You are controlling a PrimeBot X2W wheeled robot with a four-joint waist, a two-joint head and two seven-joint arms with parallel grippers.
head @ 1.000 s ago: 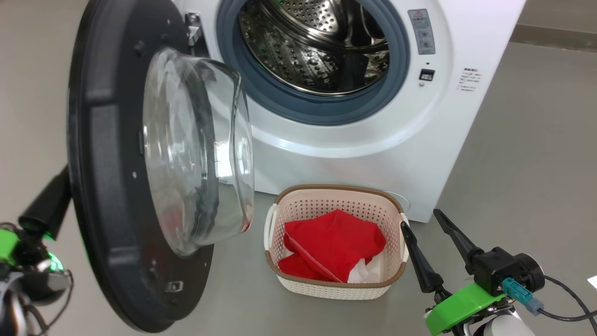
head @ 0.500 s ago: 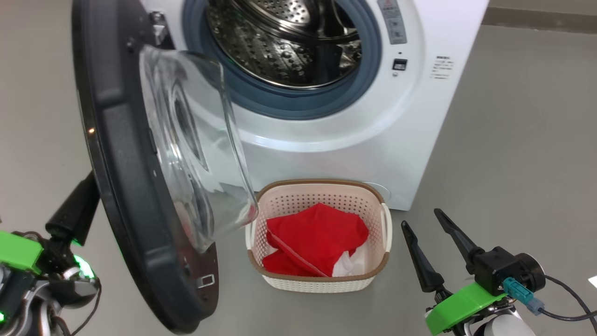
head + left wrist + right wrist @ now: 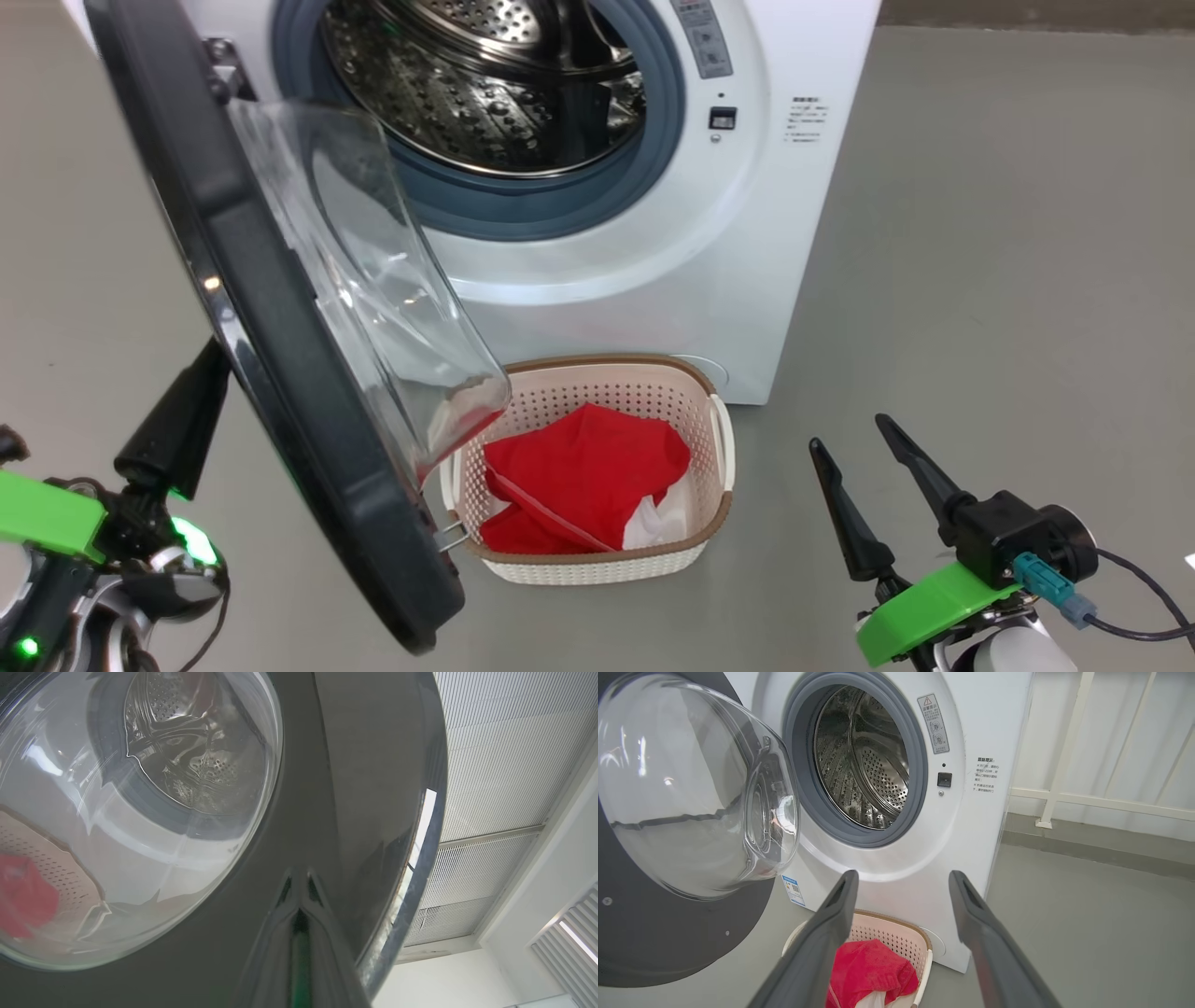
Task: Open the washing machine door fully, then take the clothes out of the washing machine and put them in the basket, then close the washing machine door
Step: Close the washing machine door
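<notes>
The white washing machine [image 3: 653,280] stands with its steel drum [image 3: 485,84] showing no clothes. The washing machine door [image 3: 280,373] hangs partly swung out on the left, its glass bowl [image 3: 373,280] over the basket's left edge. My left gripper [image 3: 299,877] is shut, its tips against the door's glossy black outer face [image 3: 355,765]; in the head view its fingers [image 3: 177,420] run behind the door rim. Red clothes [image 3: 579,476] lie in the cream basket [image 3: 597,567] on the floor before the machine. My right gripper [image 3: 848,431] is open and holds nothing, to the right of the basket.
Grey floor [image 3: 980,280] lies open to the right of the machine. A white railing [image 3: 1064,742] and a low kerb run behind it. In the right wrist view the open gripper [image 3: 903,877] points at the machine's front [image 3: 971,835] above the basket [image 3: 896,938] and clothes [image 3: 868,966].
The door has swung round toward the machine with my left gripper behind it. The head camera has shifted, so machine and basket sit further left. My right gripper stays open but has moved away from the basket.
</notes>
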